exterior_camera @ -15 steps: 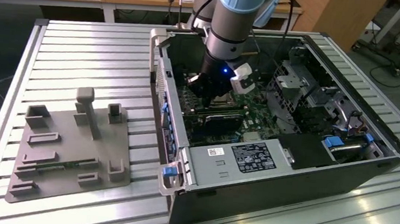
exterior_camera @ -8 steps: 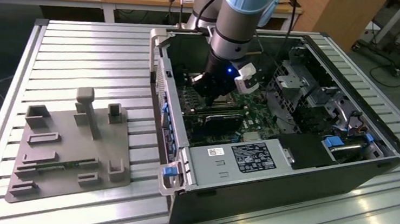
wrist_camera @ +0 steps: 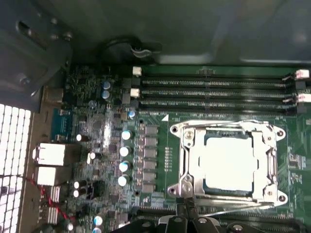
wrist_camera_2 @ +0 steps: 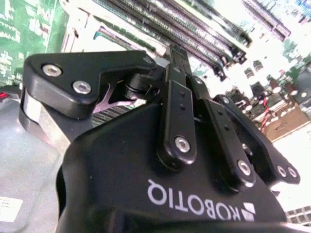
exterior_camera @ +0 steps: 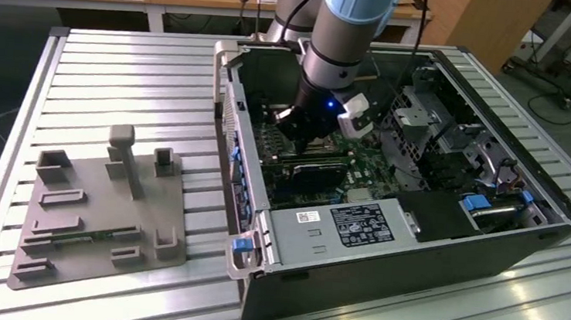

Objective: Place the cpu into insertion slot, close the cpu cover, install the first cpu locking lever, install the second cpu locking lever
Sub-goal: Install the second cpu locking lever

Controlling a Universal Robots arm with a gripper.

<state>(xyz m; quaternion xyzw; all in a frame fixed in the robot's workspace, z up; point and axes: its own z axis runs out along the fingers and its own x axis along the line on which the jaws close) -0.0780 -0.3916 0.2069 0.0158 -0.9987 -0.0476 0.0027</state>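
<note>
Glare washes out the cpu (wrist_camera: 229,162) in the first wrist view; the second wrist view is overexposed behind a sharply seen tool (wrist_camera_2: 177,63).

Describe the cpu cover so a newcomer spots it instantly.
Start at the open computer case on the slatted table, and find its green board. Below the long memory slots sits a silvery square frame, the cpu cover. Its large window shows the bright cpu.

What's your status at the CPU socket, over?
Gripper down inside the case, at the socket's edge. CPU seated, cover closed over it. Nothing in the way.
</note>
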